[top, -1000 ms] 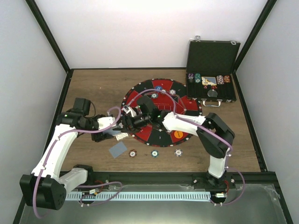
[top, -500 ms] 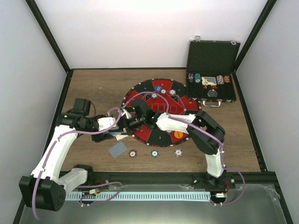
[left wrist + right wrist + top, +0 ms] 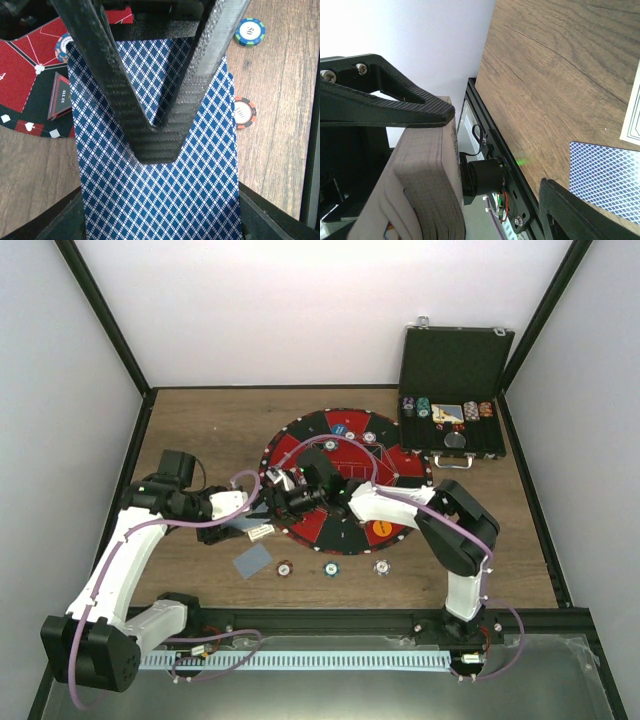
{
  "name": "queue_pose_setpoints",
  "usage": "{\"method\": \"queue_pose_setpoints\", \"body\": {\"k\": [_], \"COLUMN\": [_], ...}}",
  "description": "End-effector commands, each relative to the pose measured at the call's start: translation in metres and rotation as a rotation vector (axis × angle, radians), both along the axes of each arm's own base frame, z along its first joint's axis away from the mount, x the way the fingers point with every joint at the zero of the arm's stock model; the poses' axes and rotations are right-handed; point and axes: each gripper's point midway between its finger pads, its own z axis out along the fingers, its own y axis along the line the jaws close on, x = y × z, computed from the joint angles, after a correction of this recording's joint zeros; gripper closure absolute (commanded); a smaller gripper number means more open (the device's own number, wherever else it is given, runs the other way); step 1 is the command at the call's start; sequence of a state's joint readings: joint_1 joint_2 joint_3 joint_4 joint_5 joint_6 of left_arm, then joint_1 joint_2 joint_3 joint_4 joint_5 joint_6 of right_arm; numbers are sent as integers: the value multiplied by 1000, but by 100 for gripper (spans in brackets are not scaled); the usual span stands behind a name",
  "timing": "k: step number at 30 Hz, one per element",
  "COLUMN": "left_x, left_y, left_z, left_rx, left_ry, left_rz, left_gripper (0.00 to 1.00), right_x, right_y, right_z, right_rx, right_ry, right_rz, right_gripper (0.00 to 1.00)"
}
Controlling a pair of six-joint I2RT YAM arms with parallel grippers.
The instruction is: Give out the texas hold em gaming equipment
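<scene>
I am clamping my left gripper (image 3: 160,217) across the width of the deck of cards (image 3: 205,180), one finger against each long side, with the blue-diamond backs facing my left wrist camera. I am holding the deck in the air at the left edge of the round mat (image 3: 400,462), partly over the mat and partly over the worktop (image 3: 200,430). Its long axis is running straight out from my left wrist toward the mat.

My right gripper (image 3: 497,150) is reaching in from the opposite side, across the mat, and its fingers are standing apart. The upper finger (image 3: 155,140) is lying on the top card, pointing back along the deck's length. The other is hanging clear, with bare worktop showing between it and the stack.

The next move, as I judge it, is turning on that alignment. The top card is lying directly under my right finger and in line with it, so it should come off lengthwise toward my right arm, the only free one. A lone card (image 3: 252,561) is already lying face down toward the near edge, left of a row of three chips (image 3: 332,568).
</scene>
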State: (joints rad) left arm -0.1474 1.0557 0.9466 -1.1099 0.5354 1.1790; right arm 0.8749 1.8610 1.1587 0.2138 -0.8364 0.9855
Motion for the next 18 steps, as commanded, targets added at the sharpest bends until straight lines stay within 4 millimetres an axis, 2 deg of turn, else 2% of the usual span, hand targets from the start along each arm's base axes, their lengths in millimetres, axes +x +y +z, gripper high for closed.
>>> {"method": "queue_pose_setpoints", "body": {"k": [1,7,10,14,18], "left_x": [1,3,5,5,6], "left_y": [-3,-2,-1,0,1], "left_z": [8,8,7,5,3], "left_rx": [-23,-16,-7,-1,6], "left_ry": [-20,-27,-32,-27,-29], "left_rz": [-13,-7,-1,2,6], "left_gripper": [96,96,96,96,96], "right_x": [10,12,13,14,11], "right_y": [-10,-14,-17,-20,-20], "right_z": [6,21,28,38,45], "right_rx": [-20,-9,-3,17,39], "right_ry": [-25,-51,-59,-69,-63], "right_rz": [-52,-74,-91,-103,-90], "right_gripper": [38,42,48,59,74]}}
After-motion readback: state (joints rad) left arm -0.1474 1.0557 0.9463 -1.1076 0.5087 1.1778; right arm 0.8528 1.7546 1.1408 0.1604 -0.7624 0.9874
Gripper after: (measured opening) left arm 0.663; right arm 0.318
